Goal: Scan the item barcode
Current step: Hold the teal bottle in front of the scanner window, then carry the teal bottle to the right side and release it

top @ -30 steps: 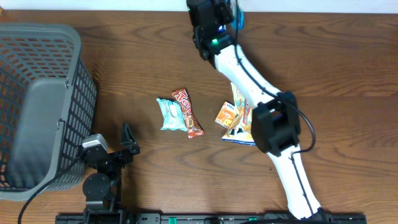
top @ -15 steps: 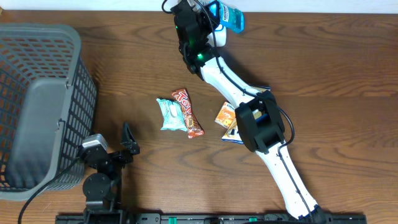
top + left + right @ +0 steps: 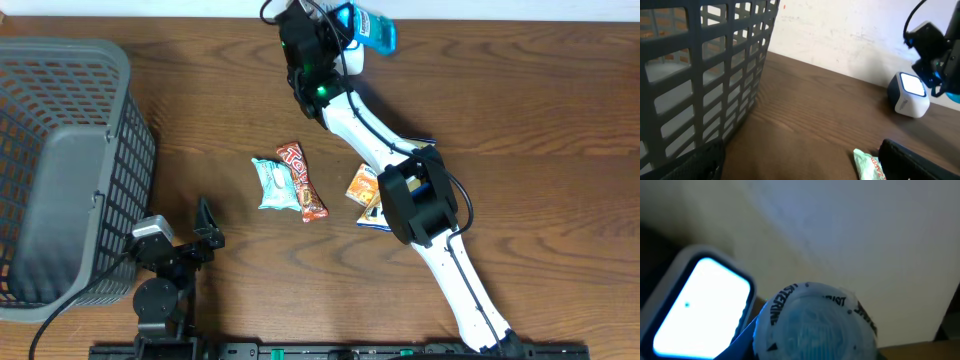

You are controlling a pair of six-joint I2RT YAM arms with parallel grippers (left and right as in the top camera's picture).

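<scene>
Seemingly right pincer [image 3: 354, 22] snug around bottle [image 3: 376, 31].

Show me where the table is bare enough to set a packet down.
Widest bare table: right of the right arm, out to the edge. Also a strip between the basket and the light blue packet. Crowded: that packet, the red bar and the orange packets cluster mid-table, against the arm's elbow.

The overhead camera looks straight down on the whole table [image 3: 560, 120]. The left wrist looks low past the basket [image 3: 700, 75] toward the scanner [image 3: 910, 95], which the right wrist faces very closely.
</scene>
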